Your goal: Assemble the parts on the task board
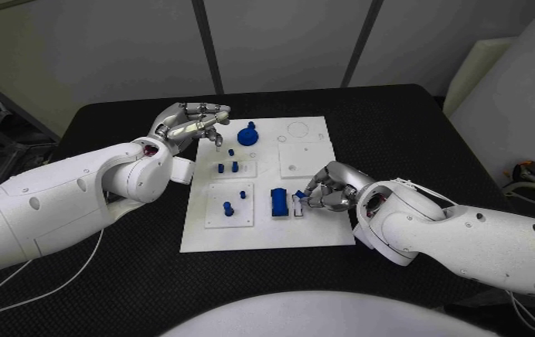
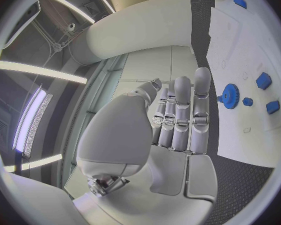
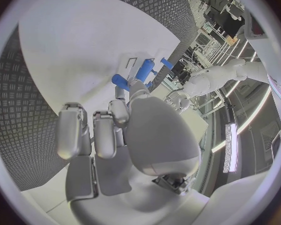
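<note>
The board (image 1: 262, 233) lies on the bench (image 1: 134, 275) between the hands. The gear (image 1: 247, 134) sits just beside the left hand (image 1: 192, 127), farther along the board. The block (image 1: 279, 202) lies just beside the right hand (image 1: 332, 188), on the board.

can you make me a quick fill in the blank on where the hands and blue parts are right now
1. The right hand pinches a small ____ part in its fingers.
2. The blue gear lies on the white ____, near the left hand.
3. The left hand holds ____.
4. The board rests on a ____ table.

Missing words: blue; board; nothing; black
</note>
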You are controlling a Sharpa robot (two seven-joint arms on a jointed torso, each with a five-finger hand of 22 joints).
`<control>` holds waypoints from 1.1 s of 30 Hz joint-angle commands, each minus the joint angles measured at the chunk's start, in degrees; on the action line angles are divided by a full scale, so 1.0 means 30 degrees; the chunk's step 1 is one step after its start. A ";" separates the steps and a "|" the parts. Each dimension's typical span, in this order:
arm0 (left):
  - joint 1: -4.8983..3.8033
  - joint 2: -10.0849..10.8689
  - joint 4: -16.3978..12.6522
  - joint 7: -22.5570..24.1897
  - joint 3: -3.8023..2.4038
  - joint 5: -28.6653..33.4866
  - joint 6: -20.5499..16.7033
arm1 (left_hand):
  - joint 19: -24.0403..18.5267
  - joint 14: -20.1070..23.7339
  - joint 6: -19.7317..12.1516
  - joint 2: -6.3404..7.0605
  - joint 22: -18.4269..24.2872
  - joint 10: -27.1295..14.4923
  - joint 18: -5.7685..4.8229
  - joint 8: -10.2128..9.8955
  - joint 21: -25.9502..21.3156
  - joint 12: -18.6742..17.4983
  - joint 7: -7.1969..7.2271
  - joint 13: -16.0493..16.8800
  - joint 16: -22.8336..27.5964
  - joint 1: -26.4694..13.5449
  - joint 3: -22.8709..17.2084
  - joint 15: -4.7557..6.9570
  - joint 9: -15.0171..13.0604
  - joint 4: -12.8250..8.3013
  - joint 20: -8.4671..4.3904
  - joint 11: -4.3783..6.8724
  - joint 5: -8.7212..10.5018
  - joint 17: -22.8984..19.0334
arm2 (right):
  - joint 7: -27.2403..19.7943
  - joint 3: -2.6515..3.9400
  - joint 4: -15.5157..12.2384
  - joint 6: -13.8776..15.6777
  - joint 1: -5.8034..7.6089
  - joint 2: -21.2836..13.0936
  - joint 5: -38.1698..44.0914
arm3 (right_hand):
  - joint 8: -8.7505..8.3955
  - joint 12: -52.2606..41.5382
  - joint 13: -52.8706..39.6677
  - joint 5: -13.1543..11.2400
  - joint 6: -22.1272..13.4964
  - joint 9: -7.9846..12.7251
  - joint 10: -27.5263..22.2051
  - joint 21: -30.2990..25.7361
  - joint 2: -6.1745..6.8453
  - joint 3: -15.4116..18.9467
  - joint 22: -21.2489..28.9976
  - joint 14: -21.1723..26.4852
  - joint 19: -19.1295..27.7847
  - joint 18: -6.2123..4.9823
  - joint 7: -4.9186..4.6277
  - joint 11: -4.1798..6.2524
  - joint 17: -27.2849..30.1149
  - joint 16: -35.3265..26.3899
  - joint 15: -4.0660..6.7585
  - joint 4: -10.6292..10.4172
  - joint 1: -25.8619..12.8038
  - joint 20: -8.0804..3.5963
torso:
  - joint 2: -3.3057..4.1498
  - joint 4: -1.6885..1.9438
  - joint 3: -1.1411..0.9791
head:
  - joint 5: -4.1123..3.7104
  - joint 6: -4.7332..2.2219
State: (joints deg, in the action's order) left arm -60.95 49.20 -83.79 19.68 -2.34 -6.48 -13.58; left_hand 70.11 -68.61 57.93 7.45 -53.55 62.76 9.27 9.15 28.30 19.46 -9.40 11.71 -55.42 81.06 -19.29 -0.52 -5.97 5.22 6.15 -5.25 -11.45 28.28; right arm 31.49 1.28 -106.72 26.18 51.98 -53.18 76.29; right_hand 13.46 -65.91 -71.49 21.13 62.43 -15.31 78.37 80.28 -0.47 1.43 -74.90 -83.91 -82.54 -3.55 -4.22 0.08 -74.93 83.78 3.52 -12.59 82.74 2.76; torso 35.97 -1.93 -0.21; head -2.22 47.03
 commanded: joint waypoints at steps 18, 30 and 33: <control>-0.0034 0.0040 -0.0080 -0.0050 -0.0014 0.0038 0.0280 | -0.0115 0.0120 -0.0131 -0.0200 0.0026 -0.0135 0.0387 0.0072 -0.0088 0.0131 -0.0037 0.0026 -0.0047 0.0051 0.0107 -0.0040 0.0032 -0.0027 0.0020 0.0044 -0.0007 -0.0026 | 0.0728 0.0007 0.0450 -0.1706 0.0022 0.0661 -0.0095 | 0.0647 -0.0771 -0.0567 0.0935 0.0731 -0.0617 0.0609 0.0170 0.0385 0.0385 -0.1093 -0.1406 -0.0166 0.0191 0.0329 0.0298 -0.1805 0.0189 0.0338 -0.1111 -0.1818 -0.0264 | -0.0014 -0.0046 -0.0018 | 0.0072 0.0074; -0.0034 0.0051 -0.0091 -0.0103 -0.0014 0.0038 0.0349 | -0.0115 0.0120 -0.0131 -0.0200 0.0026 -0.0135 0.0387 0.0072 -0.0088 0.0131 -0.0037 0.0026 -0.0047 0.0051 0.0107 -0.0040 0.0032 -0.0027 0.0020 0.0044 -0.0007 -0.0026 | 0.0851 0.0009 0.0593 -0.1834 0.0022 0.0894 0.0325 | 0.0987 -0.1111 -0.0892 0.1382 0.0729 -0.0970 0.0804 0.0210 0.0398 0.1167 -0.1166 -0.1415 -0.0206 0.0207 0.0381 0.0342 -0.1847 0.0204 0.0389 -0.1341 -0.3075 -0.0332 | -0.0015 -0.0025 -0.0021 | 0.0030 0.0060; -0.0034 0.0049 -0.0088 -0.0108 -0.0014 0.0038 0.0359 | -0.0115 0.0120 -0.0131 -0.0200 0.0026 -0.0135 0.0387 0.0072 -0.0088 0.0131 -0.0037 0.0026 -0.0047 0.0051 0.0107 -0.0040 0.0032 -0.0027 0.0020 0.0044 -0.0007 -0.0026 | 0.0845 0.0009 0.0618 -0.1781 0.0022 0.0923 0.0396 | 0.1043 -0.1122 -0.0920 0.1223 0.0695 -0.1039 0.0810 0.0209 0.0340 0.1380 -0.1172 -0.1417 -0.0207 0.0208 0.0383 0.0341 -0.1861 0.0209 0.0388 -0.1341 -0.3365 -0.0332 | -0.0014 -0.0026 -0.0014 | 0.0029 0.0066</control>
State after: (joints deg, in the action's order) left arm -60.96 49.34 -83.93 19.35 -2.35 -6.48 -13.29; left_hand 70.11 -68.61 57.93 7.45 -53.56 62.79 9.27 9.14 28.30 19.46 -9.40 11.69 -55.42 81.06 -19.28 -0.52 -5.93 5.21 6.15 -5.26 -11.45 28.29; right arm 34.07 1.31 -104.73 21.31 52.00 -50.54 76.71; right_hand 16.42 -69.49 -74.28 25.05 64.83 -18.39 80.68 80.74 0.60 5.40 -74.90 -84.05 -83.15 -3.55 -3.06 1.34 -74.91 84.19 4.22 -16.54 72.95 2.15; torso 35.91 -2.04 -0.26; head -2.14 47.20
